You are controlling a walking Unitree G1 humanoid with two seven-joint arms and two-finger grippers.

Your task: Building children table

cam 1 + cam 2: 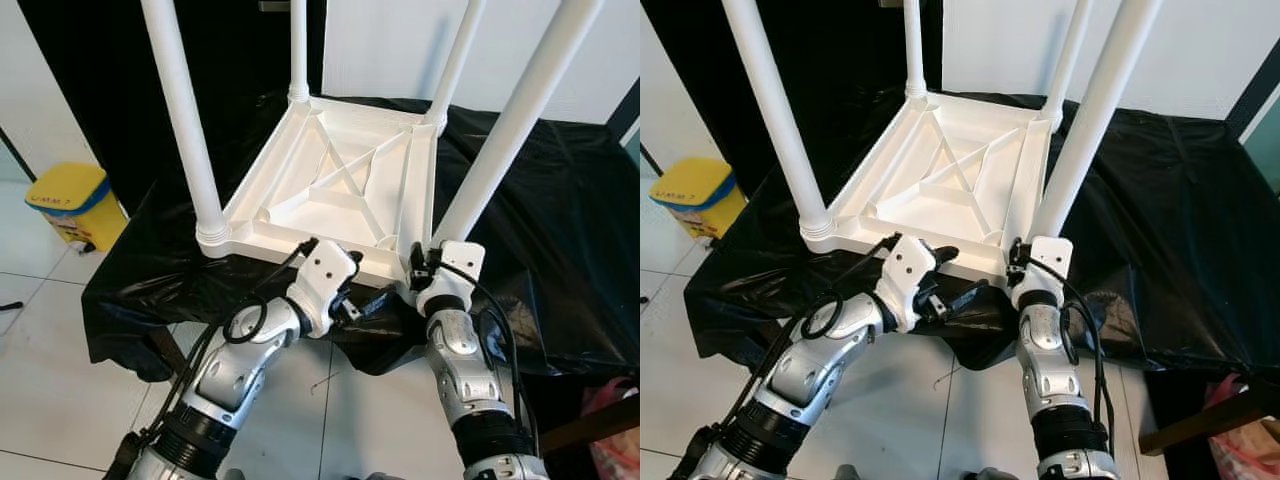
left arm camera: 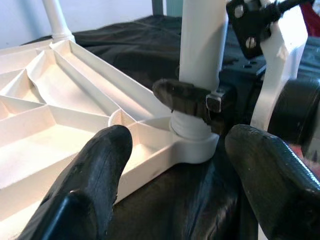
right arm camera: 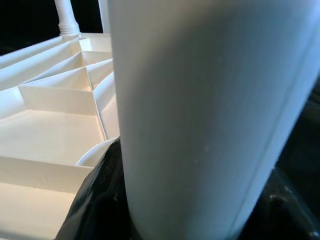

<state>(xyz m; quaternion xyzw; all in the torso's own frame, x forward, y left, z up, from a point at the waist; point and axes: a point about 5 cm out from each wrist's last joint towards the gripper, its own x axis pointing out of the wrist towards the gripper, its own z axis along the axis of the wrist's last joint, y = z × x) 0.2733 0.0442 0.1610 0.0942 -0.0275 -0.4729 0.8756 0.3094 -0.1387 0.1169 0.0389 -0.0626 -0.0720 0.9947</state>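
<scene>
The right gripper (image 2: 200, 102) is clenched around the near right leg (image 1: 510, 125) just above its base. The left gripper (image 2: 175, 165) is released, fingers (image 2: 95, 175) spread wide, beside that corner. The table (image 1: 340, 185) lies upside down on a black cloth (image 1: 560, 230), legs pointing up.

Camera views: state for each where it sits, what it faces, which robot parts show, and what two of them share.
Left eye view: on the head, looking down at the upturned white table on black cloth; both silver arms show.
Right eye view: same scene, slightly offset.
Left wrist view: along the open left end effector, toward the near-right leg gripped by the right end effector.
Right wrist view: close against that leg.
Shared: both wrist views show that leg.
</scene>
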